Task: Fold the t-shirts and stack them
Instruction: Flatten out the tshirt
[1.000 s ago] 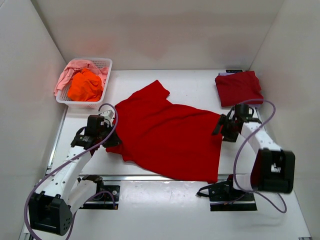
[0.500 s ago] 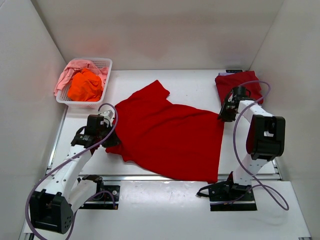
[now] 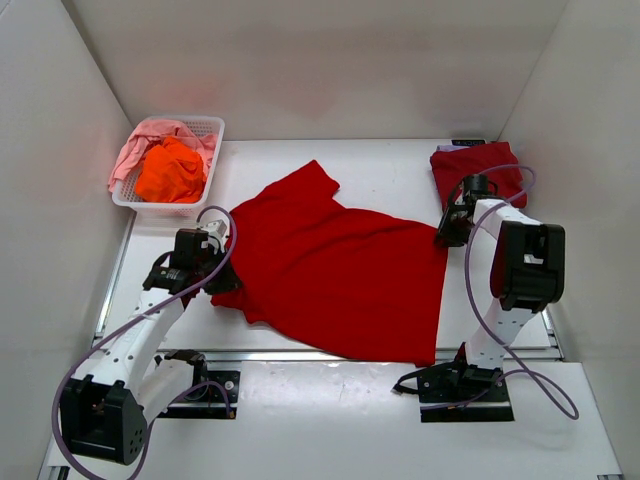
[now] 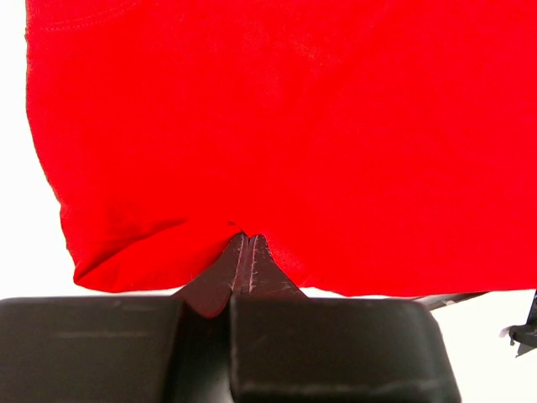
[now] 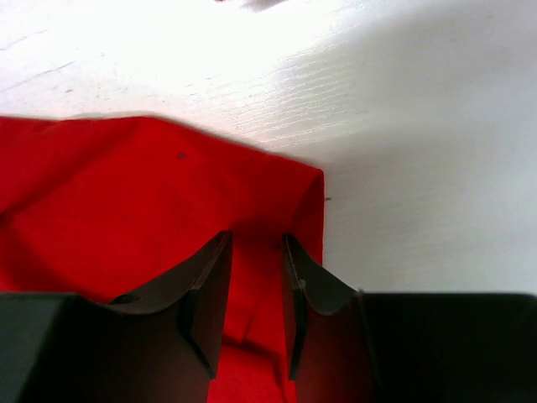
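Spread flat beside the white basket [image 3: 214, 150], the red t-shirt [image 3: 340, 275] is pinched at its hem by the left gripper [image 4: 245, 252]. The right gripper [image 5: 256, 252], alongside the shirt a second ago, now straddles the corner nearest the folded dark red shirt, jaws parted, apparently readying the fold.

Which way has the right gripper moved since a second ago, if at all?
Yes: the right gripper moved up-frame, toward the folded dark red shirt.

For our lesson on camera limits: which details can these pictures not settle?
- Top view: how many shirts the folded dark red stack holds; too small.
- Top view: what lies under the orange garment in the basket; covered.
- Right wrist view: whether the right gripper touches the red t-shirt; its fingers hide contact.
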You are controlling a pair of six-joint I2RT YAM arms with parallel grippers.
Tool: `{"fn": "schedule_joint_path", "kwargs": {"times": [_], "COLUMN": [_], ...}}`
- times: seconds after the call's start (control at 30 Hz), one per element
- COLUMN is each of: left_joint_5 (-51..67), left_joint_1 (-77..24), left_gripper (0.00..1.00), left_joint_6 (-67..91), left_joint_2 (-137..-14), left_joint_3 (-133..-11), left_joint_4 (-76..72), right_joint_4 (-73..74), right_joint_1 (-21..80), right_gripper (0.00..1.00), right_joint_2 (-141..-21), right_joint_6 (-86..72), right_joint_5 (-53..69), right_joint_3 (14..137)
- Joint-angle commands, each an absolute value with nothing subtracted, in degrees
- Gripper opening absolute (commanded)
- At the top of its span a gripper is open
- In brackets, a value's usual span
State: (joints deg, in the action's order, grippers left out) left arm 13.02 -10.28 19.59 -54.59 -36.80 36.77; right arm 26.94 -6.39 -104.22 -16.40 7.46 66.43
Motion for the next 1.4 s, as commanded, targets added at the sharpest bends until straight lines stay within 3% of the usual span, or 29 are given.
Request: {"fn": "schedule_joint_path", "kwargs": {"times": [0.0, 0.13, 0.23, 0.37, 0.53, 0.67, 1.37], "left_joint_5": [14.50, 14.24, 14.24, 14.15, 14.32, 13.98, 14.59], "left_joint_1": [-10.02, -10.02, -10.28, -10.02, -10.02, -10.46, -10.02], "left_gripper": [0.00, 0.00, 0.00, 0.00, 0.00, 0.00, 0.00], "left_joint_6": [19.34, 19.34, 19.42, 19.16, 19.42, 19.51, 19.34], "left_joint_2": [-53.88, -53.79, -53.70, -53.44, -53.52, -53.44, -53.26], "left_joint_3": [-36.47, -36.56, -36.39, -36.39, -36.30, -36.30, -36.21], "left_joint_4": [34.98, 35.24, 34.89, 34.98, 35.07, 35.07, 34.89], "right_joint_4": [25.31, 25.40, 25.75, 26.10, 28.20, 30.23, 32.52], "right_joint_1": [-6.15, -5.89, -5.71, -5.71, -5.28, -6.06, -9.58], "right_gripper": [0.27, 0.26, 0.20, 0.00, 0.00, 0.06, 0.00], "right_joint_2": [-105.20, -105.73, -106.61, -107.22, -104.94, -103.45, -106.96], "right_joint_6": [-16.70, -16.96, -16.87, -16.70, -15.65, -14.68, -13.19], "right_joint_5": [6.06, 5.80, 5.89, 5.72, 5.10, 6.06, 9.94], "right_joint_3": [67.32, 67.67, 68.29, 68.73, 70.13, 72.33, 79.72]}}
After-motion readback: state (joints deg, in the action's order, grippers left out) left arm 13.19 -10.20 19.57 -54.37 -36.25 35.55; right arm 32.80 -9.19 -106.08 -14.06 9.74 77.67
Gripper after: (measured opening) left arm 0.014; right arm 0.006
